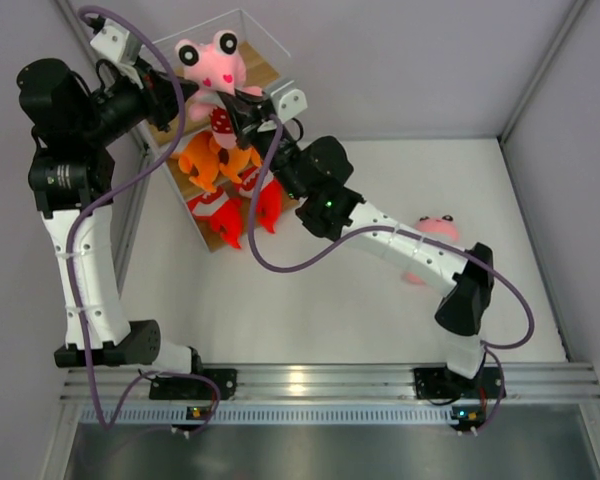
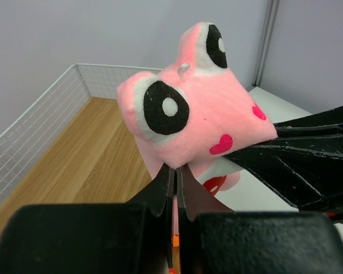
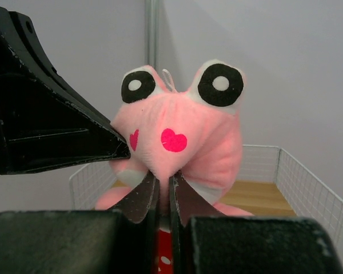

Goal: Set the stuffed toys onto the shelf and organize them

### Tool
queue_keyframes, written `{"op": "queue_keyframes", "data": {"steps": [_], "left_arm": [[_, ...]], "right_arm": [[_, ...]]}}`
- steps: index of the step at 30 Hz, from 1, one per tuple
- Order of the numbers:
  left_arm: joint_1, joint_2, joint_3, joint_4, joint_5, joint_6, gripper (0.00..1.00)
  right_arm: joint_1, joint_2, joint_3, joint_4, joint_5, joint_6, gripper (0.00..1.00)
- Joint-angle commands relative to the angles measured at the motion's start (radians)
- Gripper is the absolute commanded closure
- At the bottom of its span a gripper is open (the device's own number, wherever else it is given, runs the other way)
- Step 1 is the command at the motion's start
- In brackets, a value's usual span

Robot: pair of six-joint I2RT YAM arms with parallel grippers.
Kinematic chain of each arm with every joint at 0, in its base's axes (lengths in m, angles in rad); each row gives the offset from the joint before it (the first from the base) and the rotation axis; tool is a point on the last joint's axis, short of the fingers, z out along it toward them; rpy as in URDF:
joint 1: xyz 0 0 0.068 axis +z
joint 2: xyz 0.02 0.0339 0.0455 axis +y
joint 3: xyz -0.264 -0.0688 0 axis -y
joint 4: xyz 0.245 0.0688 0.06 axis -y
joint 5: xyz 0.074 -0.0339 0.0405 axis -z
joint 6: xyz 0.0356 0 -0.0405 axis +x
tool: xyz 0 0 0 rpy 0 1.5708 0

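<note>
A pink stuffed toy (image 1: pixel 212 62) with big black-and-white eyes and a red polka-dot dress is held up in the air near the top board of the shelf (image 1: pixel 261 71). My left gripper (image 1: pixel 185 96) comes from the left and is shut on the plush under its head (image 2: pixel 175 168). My right gripper (image 1: pixel 242 106) comes from the right and is shut on the plush at its chin (image 3: pixel 163 177). Orange sharks (image 1: pixel 216 158) lie on the middle tier and red sharks (image 1: pixel 242 212) on the lowest. Another pink toy (image 1: pixel 437 229) lies on the table, partly hidden behind my right arm.
The shelf's white wire rail (image 2: pixel 40 114) edges the wooden top board (image 2: pixel 86 154), also seen in the right wrist view (image 3: pixel 263 197). The other gripper's black finger (image 2: pixel 308 165) crowds the toy, as does the left one (image 3: pixel 46 125). Grey walls stand close behind.
</note>
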Motion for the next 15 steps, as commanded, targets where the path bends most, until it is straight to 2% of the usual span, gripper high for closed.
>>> {"op": "queue_keyframes", "data": {"steps": [1,2,6,8,9,12,15], "left_arm": [[-0.025,-0.026,-0.012,0.073,-0.051,0.032,1.0],[-0.027,-0.029,-0.016,0.098,-0.068,0.029,1.0],[-0.025,-0.031,-0.049,0.181,-0.162,0.027,1.0],[-0.027,-0.014,-0.044,0.204,-0.211,0.041,1.0],[-0.027,-0.009,-0.043,0.224,-0.225,0.061,1.0],[-0.027,0.015,-0.041,0.246,-0.266,0.128,1.0],[-0.027,0.035,-0.041,0.27,-0.324,0.162,1.0]], "right_arm": [[0.023,0.018,0.074,0.057,-0.052,0.003,1.0],[0.023,0.025,0.078,0.056,-0.044,0.001,1.0],[0.018,0.067,0.106,0.093,-0.015,-0.031,0.65],[0.017,0.076,0.103,0.125,0.011,-0.043,0.51],[0.017,0.079,0.097,0.132,0.019,-0.053,0.35],[0.017,0.064,0.074,0.139,0.023,-0.07,0.22],[0.015,0.033,0.019,0.16,0.031,-0.091,0.13]]}}
